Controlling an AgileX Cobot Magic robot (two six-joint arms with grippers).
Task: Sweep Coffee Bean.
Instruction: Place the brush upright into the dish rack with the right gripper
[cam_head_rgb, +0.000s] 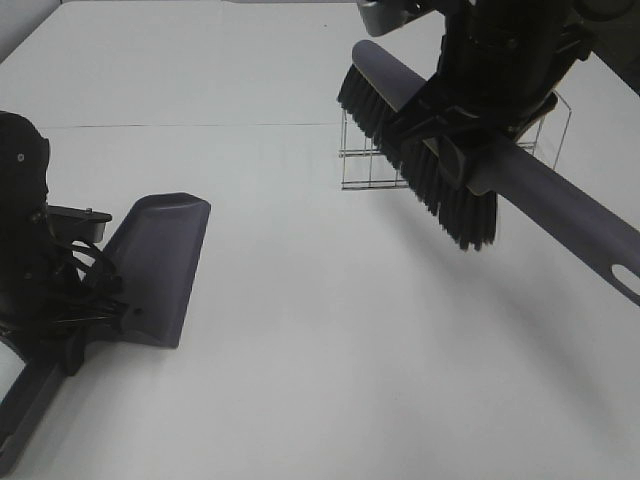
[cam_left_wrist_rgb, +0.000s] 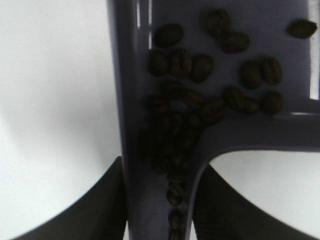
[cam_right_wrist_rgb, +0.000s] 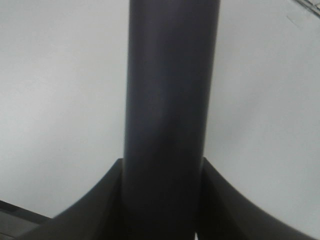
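Observation:
The purple-grey dustpan (cam_head_rgb: 160, 262) is at the left of the table, and my left gripper (cam_head_rgb: 92, 308) is shut on its handle. In the left wrist view the coffee beans (cam_left_wrist_rgb: 200, 95) lie inside the dustpan (cam_left_wrist_rgb: 280, 135). They are heaped in the corner by the handle, and some trail down the handle channel between my fingers (cam_left_wrist_rgb: 107, 205). No beans show in the exterior view. My right gripper (cam_head_rgb: 462, 115) is shut on the brush handle (cam_head_rgb: 565, 210) and holds the brush with its black bristles (cam_head_rgb: 415, 165) in the air at the upper right. The handle (cam_right_wrist_rgb: 170, 115) fills the right wrist view.
A small wire rack (cam_head_rgb: 365, 165) stands on the white table (cam_head_rgb: 330, 340) behind the raised brush. A seam line crosses the table at the back.

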